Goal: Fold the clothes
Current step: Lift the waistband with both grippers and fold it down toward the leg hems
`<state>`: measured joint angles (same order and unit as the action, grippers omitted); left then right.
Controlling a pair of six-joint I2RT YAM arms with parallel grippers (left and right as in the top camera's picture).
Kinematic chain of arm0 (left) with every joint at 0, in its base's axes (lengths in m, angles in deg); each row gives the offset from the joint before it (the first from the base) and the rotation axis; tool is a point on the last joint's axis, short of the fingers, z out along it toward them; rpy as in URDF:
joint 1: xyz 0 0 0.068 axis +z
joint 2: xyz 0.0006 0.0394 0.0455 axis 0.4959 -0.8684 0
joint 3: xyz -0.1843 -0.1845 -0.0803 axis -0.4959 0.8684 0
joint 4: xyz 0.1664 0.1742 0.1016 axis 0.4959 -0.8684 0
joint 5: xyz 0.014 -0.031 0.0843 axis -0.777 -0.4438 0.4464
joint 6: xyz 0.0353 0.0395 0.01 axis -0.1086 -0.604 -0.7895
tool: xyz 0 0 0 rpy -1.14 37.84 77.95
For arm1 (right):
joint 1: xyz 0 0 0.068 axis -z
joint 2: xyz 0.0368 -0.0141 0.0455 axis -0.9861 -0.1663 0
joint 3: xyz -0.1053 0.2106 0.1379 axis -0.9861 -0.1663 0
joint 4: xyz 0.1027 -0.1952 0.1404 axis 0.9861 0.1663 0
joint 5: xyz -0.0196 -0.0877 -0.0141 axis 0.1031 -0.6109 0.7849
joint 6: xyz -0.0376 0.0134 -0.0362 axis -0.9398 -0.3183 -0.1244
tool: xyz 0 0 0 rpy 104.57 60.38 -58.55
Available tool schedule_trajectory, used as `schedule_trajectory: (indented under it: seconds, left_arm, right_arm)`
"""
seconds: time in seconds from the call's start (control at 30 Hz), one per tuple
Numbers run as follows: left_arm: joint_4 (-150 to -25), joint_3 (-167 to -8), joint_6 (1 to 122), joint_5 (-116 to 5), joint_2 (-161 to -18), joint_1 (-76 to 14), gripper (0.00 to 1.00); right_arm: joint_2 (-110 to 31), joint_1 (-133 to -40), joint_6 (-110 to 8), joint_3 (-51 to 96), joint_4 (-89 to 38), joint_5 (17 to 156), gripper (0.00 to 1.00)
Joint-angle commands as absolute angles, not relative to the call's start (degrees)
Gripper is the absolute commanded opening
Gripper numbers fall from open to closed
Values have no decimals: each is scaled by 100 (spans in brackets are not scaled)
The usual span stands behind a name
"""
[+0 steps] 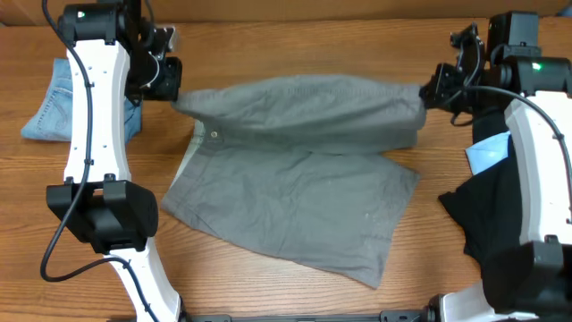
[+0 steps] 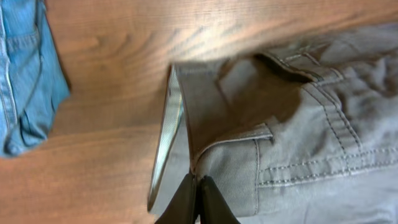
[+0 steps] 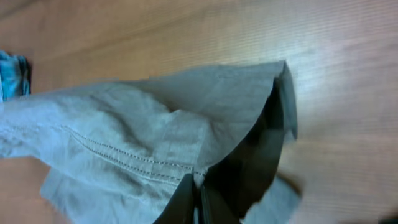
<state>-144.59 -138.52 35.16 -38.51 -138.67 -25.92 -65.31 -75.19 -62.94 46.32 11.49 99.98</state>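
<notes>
While our left gripper (image 2: 198, 190) and right gripper (image 3: 200, 190) each pinch a corner of the grey shorts (image 1: 295, 179) (half-folded, lying mid worktop (image 1: 250, 282)), we should hold the fold taut and lay it level

Wide grey-khaki shorts (image 1: 295, 192) mid-table, far edge aloft; denim shorts (image 1: 52, 105) left, black garment (image 1: 490, 215) right.

It reads as a robotics lab bench: a white left arm (image 1: 94, 107) and right arm (image 1: 536, 161) with black cables (image 1: 51, 241) stand at the near corners of a wood-grain table (image 1: 357, 54), grey shorts (image 1: 295, 197) spread across its middle and denim shorts (image 1: 54, 107) by its left edge.
</notes>
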Motion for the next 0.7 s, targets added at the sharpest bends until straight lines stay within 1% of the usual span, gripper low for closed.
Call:
schedule_trajectory:
  seconds: [0.0, 0.1, 0.23, 0.37, 0.5, 0.67]
  left_arm:
    - [-14682, -13964, 3309, -3845, -13751, -2393, 4]
    - [-15041, -13962, 3304, -3842, -13751, -2308, 4]
    - [-15034, -13772, 3328, -3829, -13629, -2257, 4]
    - [-15034, -13024, 3331, -3652, -13257, -2251, 4]
    - [-14921, -12051, 3328, -3624, -12883, -2139, 4]
    - [-14497, -11090, 3333, -3713, -12709, -1956, 4]
  right_arm:
    - [-6055, -7488, -6514, 4680, 1558, 9935, 4]
    - [-5930, -7488, -6571, 4680, 2039, 9926, 4]
    - [-5803, -7488, -6656, 4678, 2747, 9911, 4]
    - [-5749, -7488, -6656, 4643, 3407, 9904, 4]
    - [-5655, -7493, -6654, 4282, 3637, 9909, 4]
    - [-5480, -7506, -6635, 3305, 3602, 10031, 4]
